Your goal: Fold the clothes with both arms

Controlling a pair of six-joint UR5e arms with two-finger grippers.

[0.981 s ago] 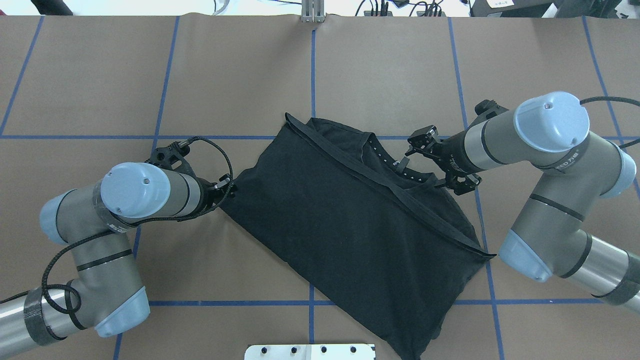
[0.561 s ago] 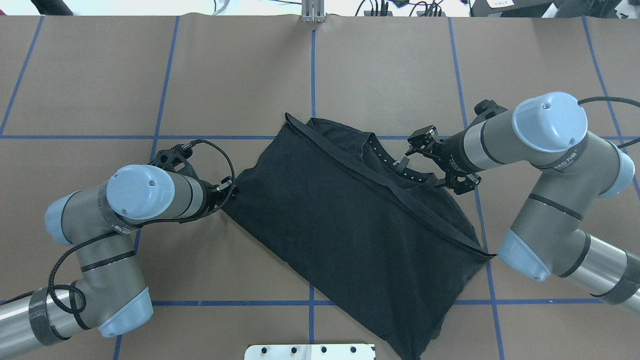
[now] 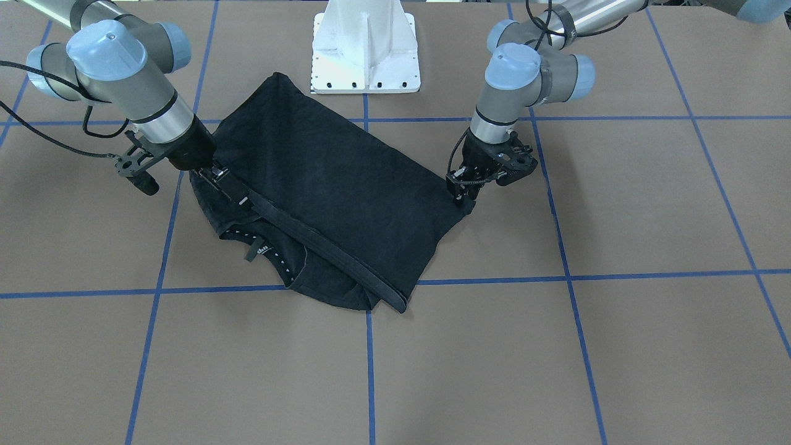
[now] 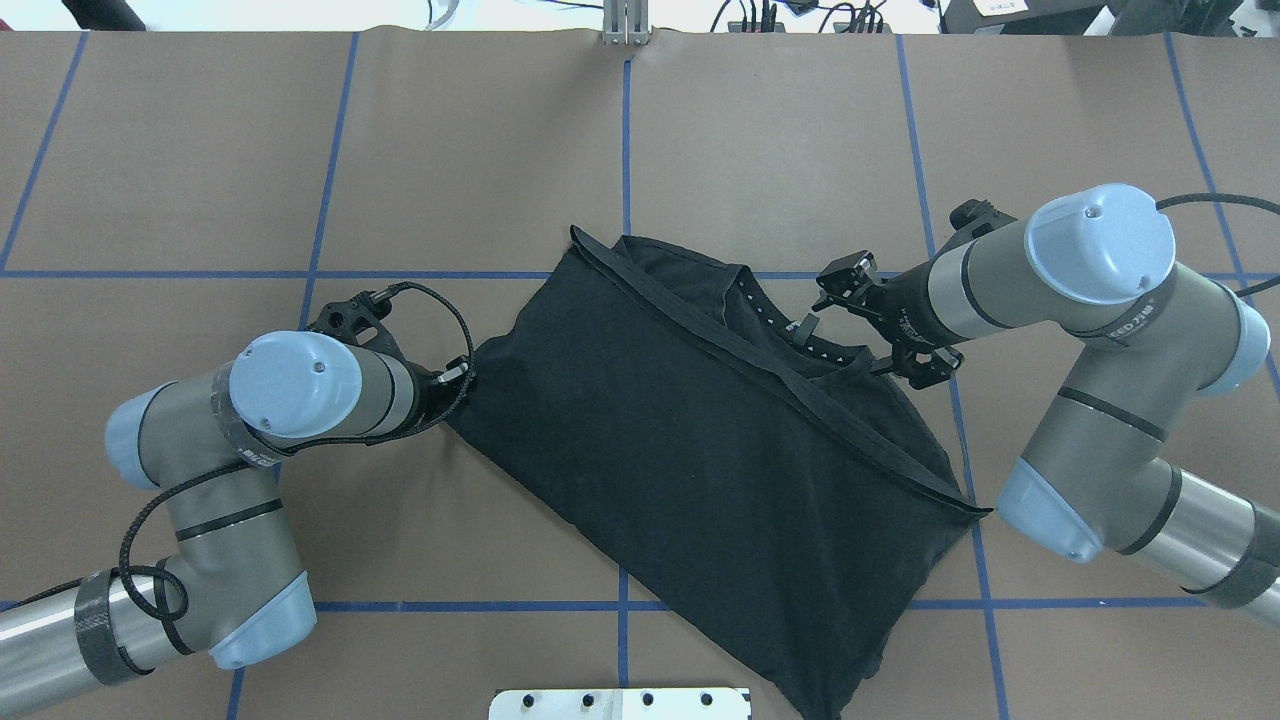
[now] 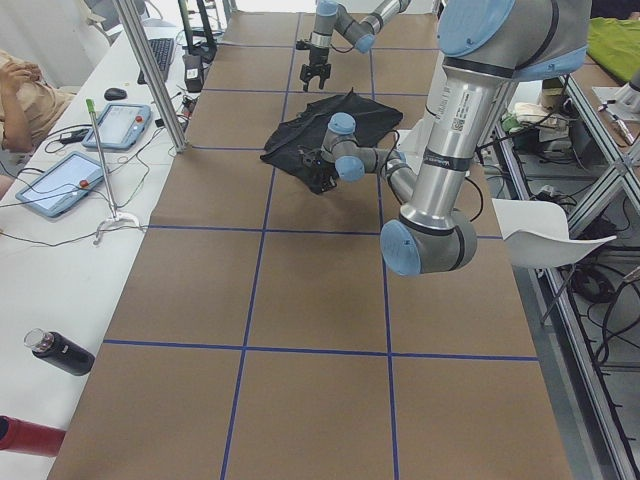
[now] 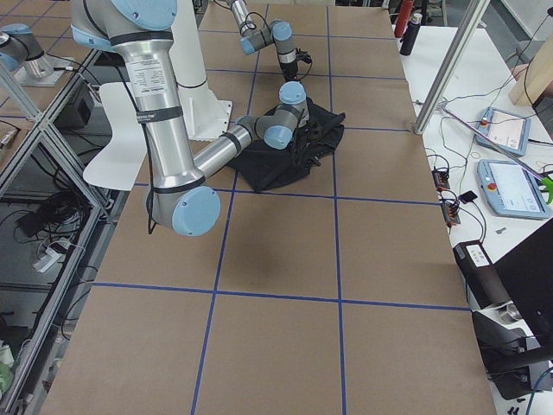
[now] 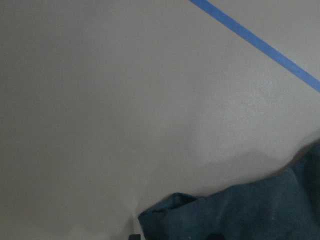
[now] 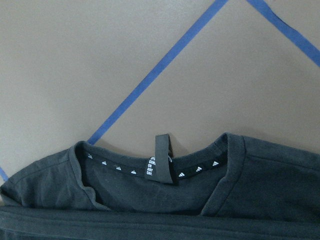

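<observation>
Mid-fold: black T-shirt (image 4: 700, 450) askew on the table (image 4: 200, 150) — left gripper (image 3: 460, 187) at a side corner, right gripper (image 3: 214, 173) by the collar (image 3: 267, 248), the left closing, the right wide open. Likely calls next for firm pinches, a joint lift.

T-shirt (image 4: 700, 450): black, white-triangle collar tape. Worktop (image 4: 180, 150): brown, blue grid lines. Left arm (image 4: 230, 520), right arm (image 4: 1100, 420): grey, light-blue caps.

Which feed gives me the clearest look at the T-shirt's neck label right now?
The right wrist view: the neck label sits centred and close, its loop and white print visible. Front-facing and overhead views show only a small tab; the side views are too far, the left wrist view misses it.
</observation>
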